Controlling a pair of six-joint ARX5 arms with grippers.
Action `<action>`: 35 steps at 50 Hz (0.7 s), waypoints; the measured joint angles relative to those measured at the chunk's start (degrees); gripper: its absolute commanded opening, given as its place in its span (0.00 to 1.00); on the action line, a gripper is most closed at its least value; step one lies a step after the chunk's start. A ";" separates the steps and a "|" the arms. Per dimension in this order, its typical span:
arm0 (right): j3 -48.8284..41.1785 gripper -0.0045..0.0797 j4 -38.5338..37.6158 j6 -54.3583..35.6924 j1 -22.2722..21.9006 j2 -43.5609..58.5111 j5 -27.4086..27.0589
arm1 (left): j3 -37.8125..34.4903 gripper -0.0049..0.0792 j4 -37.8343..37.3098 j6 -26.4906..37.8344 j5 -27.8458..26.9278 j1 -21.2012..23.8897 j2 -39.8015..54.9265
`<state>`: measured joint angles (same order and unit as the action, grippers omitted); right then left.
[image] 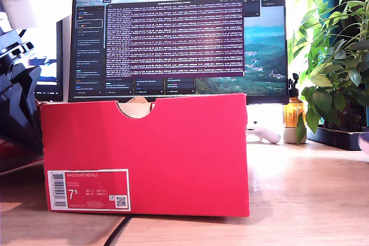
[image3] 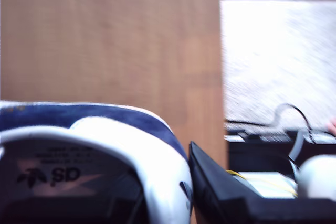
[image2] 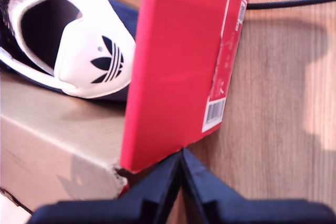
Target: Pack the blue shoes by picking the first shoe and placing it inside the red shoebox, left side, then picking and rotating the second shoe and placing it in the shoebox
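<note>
- While the shoebox [image: 144, 154] fills the lower left and middle of the exterior view, standing on the wooden table [image: 305, 200], its white label [image: 88, 189] sits at its lower left corner and a notch [image: 134, 108] cuts its top edge.
- Behind it in that view, a monitor [image: 179, 36] spans the upper middle, and a plant [image: 334, 56] fills the exterior view's right edge.
- A black cable [image: 115, 231] runs out from under the box toward the bottom of the exterior view.
- One shoe [image2: 68, 35] lies inside the box on its brown floor, heel tab with a dark trefoil logo facing the first wrist camera, right beside the red wall.
- Another shoe [image3: 89, 166] shows in the second wrist view, its white collar and navy side pressed against a dark finger [image3: 220, 192]; whether my second gripper clamps it I cannot tell.
- My first gripper [image2: 181, 182] has its dark jaws brought together, tips meeting just at the box's lower corner, with nothing between them.
</note>
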<state>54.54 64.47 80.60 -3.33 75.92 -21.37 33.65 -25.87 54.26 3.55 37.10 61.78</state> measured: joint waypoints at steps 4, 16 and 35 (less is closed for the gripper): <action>3.48 0.04 -0.22 -6.93 -0.02 -2.45 -0.50 | 0.00 0.04 0.00 0.02 0.00 0.00 0.00; 12.66 0.04 1.53 -34.93 0.00 -3.61 -0.09 | 0.00 0.04 0.00 0.00 0.00 -0.02 0.00; 22.45 0.04 -8.15 -70.34 0.48 -3.56 27.71 | 0.00 0.04 0.00 0.02 -0.02 0.00 0.00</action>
<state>76.99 56.31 10.26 -2.85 72.36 6.35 33.65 -25.87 54.28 3.53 37.10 61.78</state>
